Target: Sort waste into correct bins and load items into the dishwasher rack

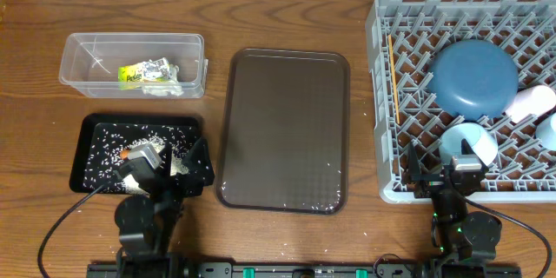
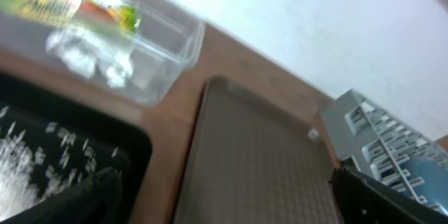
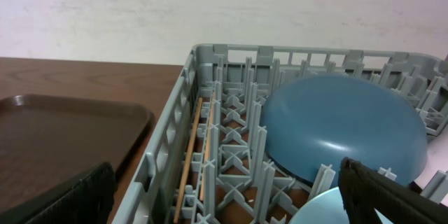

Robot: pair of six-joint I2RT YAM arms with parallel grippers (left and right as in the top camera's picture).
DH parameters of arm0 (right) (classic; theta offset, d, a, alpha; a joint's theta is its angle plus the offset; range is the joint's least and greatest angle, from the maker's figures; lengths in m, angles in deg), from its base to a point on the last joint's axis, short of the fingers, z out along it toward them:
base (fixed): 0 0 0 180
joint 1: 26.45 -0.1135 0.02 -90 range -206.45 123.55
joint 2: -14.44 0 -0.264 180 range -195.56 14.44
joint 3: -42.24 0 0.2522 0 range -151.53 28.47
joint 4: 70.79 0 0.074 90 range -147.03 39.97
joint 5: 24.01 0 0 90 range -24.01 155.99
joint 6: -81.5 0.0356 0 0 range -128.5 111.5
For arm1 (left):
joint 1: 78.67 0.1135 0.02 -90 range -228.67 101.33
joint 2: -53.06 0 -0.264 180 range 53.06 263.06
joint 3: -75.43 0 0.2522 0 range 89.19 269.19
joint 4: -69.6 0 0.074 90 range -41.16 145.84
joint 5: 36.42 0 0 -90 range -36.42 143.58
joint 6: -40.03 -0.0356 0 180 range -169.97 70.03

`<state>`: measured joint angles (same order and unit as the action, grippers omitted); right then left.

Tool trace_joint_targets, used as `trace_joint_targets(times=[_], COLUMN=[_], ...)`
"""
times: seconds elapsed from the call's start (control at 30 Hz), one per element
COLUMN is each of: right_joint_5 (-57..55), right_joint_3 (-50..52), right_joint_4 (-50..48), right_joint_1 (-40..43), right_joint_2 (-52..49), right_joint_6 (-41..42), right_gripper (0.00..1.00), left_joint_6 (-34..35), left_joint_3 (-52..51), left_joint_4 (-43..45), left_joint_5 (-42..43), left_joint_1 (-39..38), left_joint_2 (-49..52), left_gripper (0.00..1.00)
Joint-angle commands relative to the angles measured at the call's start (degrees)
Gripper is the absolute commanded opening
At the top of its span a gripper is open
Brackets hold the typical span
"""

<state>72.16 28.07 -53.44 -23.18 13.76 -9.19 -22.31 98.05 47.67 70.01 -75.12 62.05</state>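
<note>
Two grippers low in the overhead frame, both spread wide, clutching nothing. Left gripper (image 1: 161,163) over the lower right part of the black tray (image 1: 87,126), white rice grains (image 1: 109,148) scattered just left of it, small orange carrot (image 1: 124,153) peeking out beside it. Upper left: clear tub (image 1: 74,65) holding snack wrapper (image 1: 139,73) and crumpled tissue (image 1: 161,89), well apart from that gripper. Right gripper (image 1: 452,161) at the lower edge of the grey rack (image 1: 382,95), small light blue bowl (image 1: 473,139) just above it, large dark blue bowl (image 1: 473,78) higher up, chopsticks (image 1: 394,78) along the rack's left side, white cup (image 1: 532,102) and light blue cup (image 1: 549,129) at far right. Brown tray (image 1: 287,130) mid-frame on the desk (image 1: 35,95).
</note>
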Motion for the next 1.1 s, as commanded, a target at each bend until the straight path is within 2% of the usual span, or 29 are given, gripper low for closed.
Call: trace_joint_targets(times=[0.0,0.1,0.2,0.33,0.43,0.63,1.07], right_joint_5=[-0.31,-0.31,-0.31,-0.31,-0.31,-0.31,-0.31], right_joint_3=[0.09,0.09,0.09,0.09,0.09,0.09,0.09], right_joint_4=[0.26,0.26,0.26,0.26,0.26,0.26,0.26], right_joint_1=[0.13,0.13,0.13,0.13,0.13,0.13,0.13], right_joint_2=[0.37,0.37,0.37,0.37,0.37,0.37,0.37], right_joint_6=[-0.46,-0.46,-0.46,-0.46,-0.46,-0.46,-0.46], right_gripper=[0.99,0.99,0.99,0.99,0.99,0.99,0.99], left_joint_6=[-5.16,-7.65,-11.23,-21.35,-27.45,-28.06,-28.76], left_joint_3=[-4.04,-7.04,-8.63,-8.63,-8.63,-8.63,-8.63], left_joint_4=[3.74,4.63,5.6,5.46,5.2,3.98,3.98], left_joint_5=[0.96,0.94,0.9,-0.48,-4.5,-16.22,-17.11], left_joint_1=[-0.22,-0.22,-0.33,-0.42,-0.44,-0.42,-0.42], left_joint_2=[-4.74,-8.83,-8.87,-8.9,-8.9,-8.9,-8.9], left_gripper=[0.98,0.98,0.98,0.98,0.98,0.98,0.98])
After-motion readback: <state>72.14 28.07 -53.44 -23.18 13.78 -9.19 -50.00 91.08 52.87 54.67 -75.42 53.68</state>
